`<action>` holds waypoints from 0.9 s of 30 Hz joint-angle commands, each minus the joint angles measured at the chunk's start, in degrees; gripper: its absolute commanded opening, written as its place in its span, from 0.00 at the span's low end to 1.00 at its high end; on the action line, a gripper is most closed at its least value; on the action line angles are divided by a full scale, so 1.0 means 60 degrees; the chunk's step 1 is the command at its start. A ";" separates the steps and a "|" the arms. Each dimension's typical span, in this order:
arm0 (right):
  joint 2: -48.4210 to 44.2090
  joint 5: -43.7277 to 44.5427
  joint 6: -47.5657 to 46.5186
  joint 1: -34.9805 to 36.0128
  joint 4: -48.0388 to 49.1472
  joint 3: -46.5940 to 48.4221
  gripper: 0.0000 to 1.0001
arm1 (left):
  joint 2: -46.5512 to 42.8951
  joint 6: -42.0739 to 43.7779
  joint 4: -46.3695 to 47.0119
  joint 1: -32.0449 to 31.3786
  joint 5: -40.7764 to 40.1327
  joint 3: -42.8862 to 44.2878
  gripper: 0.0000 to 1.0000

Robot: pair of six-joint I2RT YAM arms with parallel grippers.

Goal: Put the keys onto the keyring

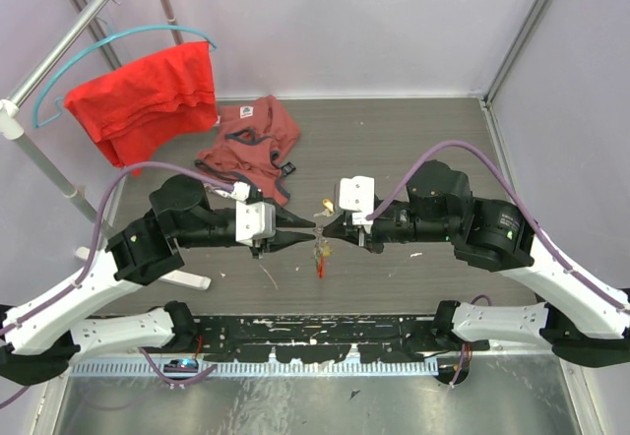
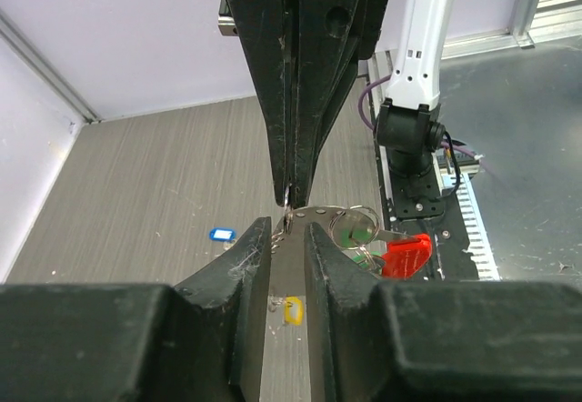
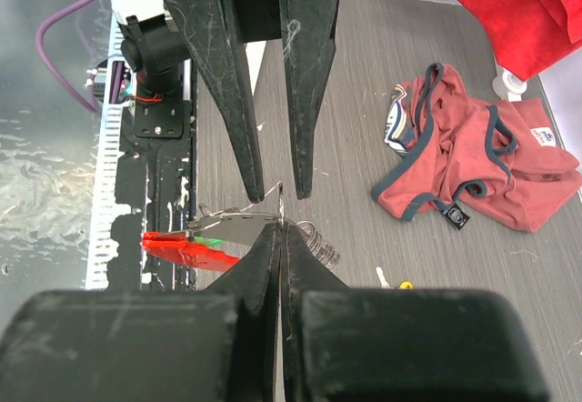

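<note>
Found right hand (image 3: 282, 231) clamped tight on keyring (image 2: 403, 256) wire, over middle of surface (image 2: 155, 184). Met left hand (image 2: 290, 231) tip to tip; noted narrow gap there, fingertips flanking ring edge, touch unclear. Saw red tag (image 3: 177, 246) dangling beneath hands, green key (image 2: 360, 236) against ring. Spotted blue key (image 2: 221, 234) and yellow key (image 2: 292, 309) lying flat on surface, apart from keyring.
</note>
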 commanded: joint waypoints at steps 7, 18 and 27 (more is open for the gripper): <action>-0.0015 -0.0030 -0.0119 0.0021 0.0645 0.0385 0.01 | 0.0065 -0.0006 0.0209 -0.0031 0.0172 0.0392 0.20; 0.0074 -0.0101 -0.0147 0.0024 0.0704 0.0396 0.01 | 0.0141 -0.0035 0.0148 -0.0032 0.0099 0.0456 0.17; 0.0105 -0.0134 -0.0163 0.0014 0.0774 0.0365 0.01 | 0.0178 0.0015 0.0064 -0.0030 0.0064 0.0496 0.10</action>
